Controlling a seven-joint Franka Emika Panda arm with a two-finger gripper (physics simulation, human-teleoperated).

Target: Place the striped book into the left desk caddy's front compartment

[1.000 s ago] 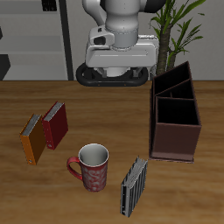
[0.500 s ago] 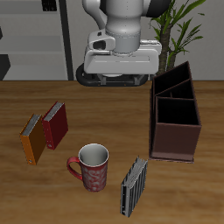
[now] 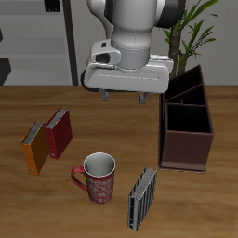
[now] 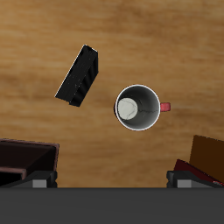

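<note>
Exterior view. The Franka arm's gripper (image 3: 124, 97) hangs above the back part of the table (image 3: 102, 130), its two fingers (image 3: 104, 96) pointing down and standing well apart with nothing between them; the tool is spread wide and holds no object. The striped book (image 3: 141, 197) stands tilted near the table's front edge, just beside the mug (image 3: 97, 177), well apart from the gripper. The mug is red-patterned with a white interior, and its handle points away from the striped book. The left desk caddy (image 3: 187, 123), a dark reddish-brown open-topped box with inner dividers, stands farther back than the striped book, near the table's side edge; the book is outside it, separated by bare wood. On the opposite side of the mug, a red book (image 3: 59, 133) and an orange book (image 3: 35, 148) stand tilted side by side, touching or nearly so. A potted plant (image 3: 191, 28) rises behind the caddy.

Wrist view. The camera looks straight down on the wooden table. The striped book (image 4: 78, 76) appears as a dark slab lying obliquely, its pale stripes not visible from above. The mug (image 4: 138, 108) is seen from above as a white circle with a small red handle, near the book but not touching it. A corner of the left desk caddy (image 4: 26, 160) and a corner of the red book (image 4: 208, 159) enter at the edges. The two finger tips (image 4: 38, 181) show as grey blocks set far apart.
</note>
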